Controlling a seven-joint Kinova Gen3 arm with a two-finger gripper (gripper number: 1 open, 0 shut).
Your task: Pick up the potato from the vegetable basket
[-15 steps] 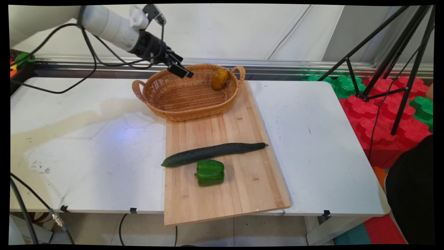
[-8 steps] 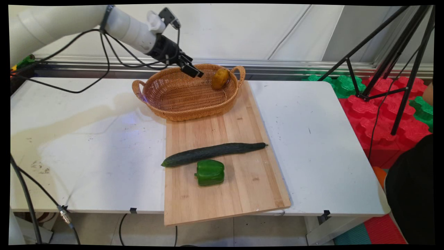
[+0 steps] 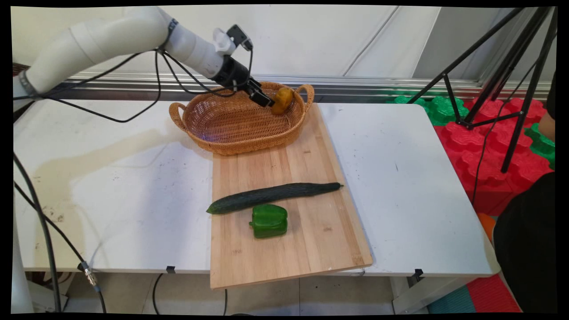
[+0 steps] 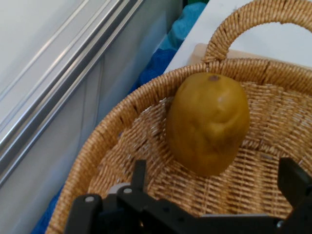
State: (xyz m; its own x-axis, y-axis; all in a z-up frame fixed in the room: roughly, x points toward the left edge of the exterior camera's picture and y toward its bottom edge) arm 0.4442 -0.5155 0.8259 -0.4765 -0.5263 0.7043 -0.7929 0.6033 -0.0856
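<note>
Your gripper [image 3: 266, 100] sits inside the basket [image 3: 231, 129] at the far end of the board [image 3: 289, 249], its jaws apart, just short of the potato [image 4: 208, 123]. The potato leans on the basket's far right wall; whether a pad touches it you probably can't tell. Cucumber [image 3: 273, 195] and pepper [image 3: 268, 221] lie near, on the board, on the worktop [image 3: 422, 186].

The gripper [image 4: 214, 180] sat just short of a yellow-brown potato [image 4: 208, 122], fingers [image 4: 294, 181] spread wide apart. The potato leaned against the wicker basket's [image 4: 122, 141] inner wall, right under one looped handle [image 4: 253, 19]. A metal rail [image 4: 58, 92] ran behind the basket.
</note>
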